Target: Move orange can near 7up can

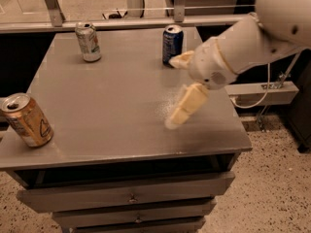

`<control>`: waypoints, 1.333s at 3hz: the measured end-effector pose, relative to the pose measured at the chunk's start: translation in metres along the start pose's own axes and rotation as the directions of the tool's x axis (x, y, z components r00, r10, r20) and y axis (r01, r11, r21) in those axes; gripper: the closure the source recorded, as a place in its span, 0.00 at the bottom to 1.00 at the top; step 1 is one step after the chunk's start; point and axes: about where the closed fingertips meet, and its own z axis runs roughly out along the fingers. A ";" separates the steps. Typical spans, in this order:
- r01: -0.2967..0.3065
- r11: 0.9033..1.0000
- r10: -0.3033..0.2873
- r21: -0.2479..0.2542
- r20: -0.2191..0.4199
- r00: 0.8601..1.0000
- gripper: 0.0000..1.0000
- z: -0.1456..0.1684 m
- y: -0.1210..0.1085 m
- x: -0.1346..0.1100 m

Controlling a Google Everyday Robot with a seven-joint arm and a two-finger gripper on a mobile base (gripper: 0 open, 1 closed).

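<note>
The orange can (pixel 26 120) stands at the front left corner of the grey table (pixel 112 106), close to its left edge. The 7up can (pixel 88 41) stands at the back left, far from the orange can. My gripper (pixel 171 93) hangs over the right half of the table, open and empty, its cream fingers (pixel 187 106) spread wide. It is well to the right of both cans.
A dark blue can (pixel 172 43) stands at the back of the table, just behind my upper finger. Drawers (pixel 126 195) sit under the tabletop. A rail (pixel 146 22) runs behind the table. Speckled floor lies to the right.
</note>
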 end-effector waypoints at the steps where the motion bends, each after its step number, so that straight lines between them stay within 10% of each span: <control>1: 0.031 0.998 -0.021 -0.050 0.184 0.983 0.00 0.030 0.001 -0.051; 3: 0.073 0.995 -0.055 -0.061 0.265 0.963 0.00 0.065 0.001 -0.082; 4: 0.126 0.988 -0.083 -0.088 0.385 0.919 0.00 0.123 0.000 -0.130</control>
